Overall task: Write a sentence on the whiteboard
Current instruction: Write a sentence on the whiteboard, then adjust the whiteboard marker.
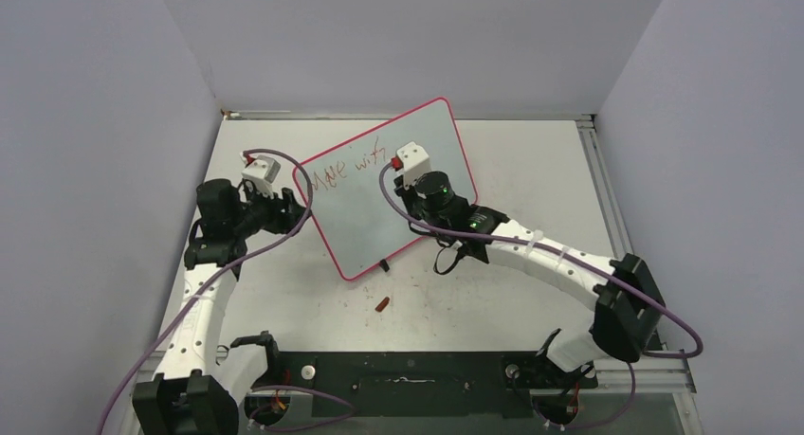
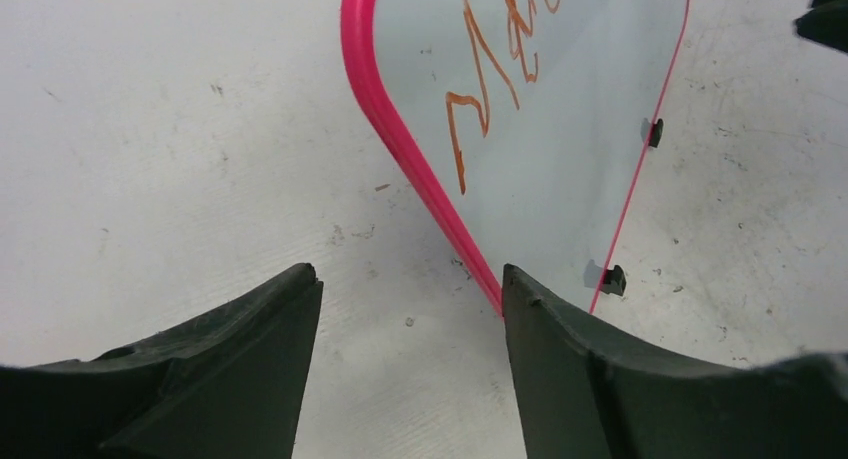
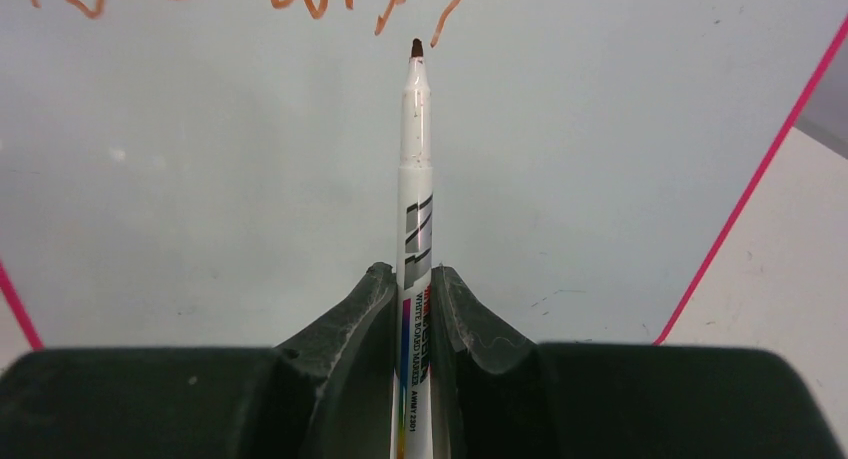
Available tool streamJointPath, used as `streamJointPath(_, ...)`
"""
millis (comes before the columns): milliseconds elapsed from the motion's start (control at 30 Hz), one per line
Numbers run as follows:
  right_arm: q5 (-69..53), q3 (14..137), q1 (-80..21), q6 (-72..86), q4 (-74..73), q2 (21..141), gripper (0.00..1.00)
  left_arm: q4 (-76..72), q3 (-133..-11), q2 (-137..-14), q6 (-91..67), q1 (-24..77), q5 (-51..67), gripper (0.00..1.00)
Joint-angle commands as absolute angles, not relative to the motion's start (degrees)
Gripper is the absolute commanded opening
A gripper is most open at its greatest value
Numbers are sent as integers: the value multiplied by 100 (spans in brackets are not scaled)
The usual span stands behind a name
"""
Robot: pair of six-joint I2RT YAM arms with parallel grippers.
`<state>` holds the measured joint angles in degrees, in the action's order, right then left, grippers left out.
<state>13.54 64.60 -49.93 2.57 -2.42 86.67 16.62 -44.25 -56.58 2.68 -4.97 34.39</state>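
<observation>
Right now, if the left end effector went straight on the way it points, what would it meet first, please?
Most likely the whiteboard, whose pink rim slants across the gap ahead of the open left end effector. Only bare table lies between; depth is hard to judge.

White desk (image 1: 531,170), matte, scuffed, with dark specks and small smudges across it, more of them toward the near side. Plain pale grey-lilac panels box it in: left wall (image 1: 95,122), far wall (image 1: 408,37) and right wall (image 1: 721,122), all bare, meeting at the far corners. A metal rail (image 1: 607,198) runs along the desk's right edge, a black plate (image 1: 408,369) lies along the near edge, and the light is soft and even with only faint shadows.
</observation>
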Motion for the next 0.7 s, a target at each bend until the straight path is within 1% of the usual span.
streamJointPath(0,1262,6478,-5014,441,-812,7847,5,1569,-4336,-5215,371,-510,2917,69)
streamJointPath(100,1210,6492,-4998,492,-1253,7577,5,1511,-4281,-4890,358,-515,2729,74)
streamJointPath(200,923,6510,-4857,629,-1662,7323,5,1420,-4327,-4593,364,-510,2604,76)
streamJointPath(267,350,6574,-4555,758,-1981,7214,5,1496,-4530,-4474,413,-444,2489,76)
streamJointPath(333,-592,6631,-4188,803,-2295,7184,5,1551,-4797,-4400,439,-213,2316,77)
streamJointPath(433,-1878,6768,-3812,761,-2839,7289,5,1711,-5289,-4423,559,529,2076,78)
streamJointPath(533,-3359,6790,-3411,622,-3410,7419,5,2005,-5694,-4662,863,1483,2066,79)
streamJointPath(633,-4202,6838,-3302,533,-3928,7498,5,2440,-5809,-4931,1325,2520,2172,78)
streamJointPath(667,-4512,6840,-3297,462,-4122,7532,5,2499,-5761,-4960,1482,3027,2132,78)
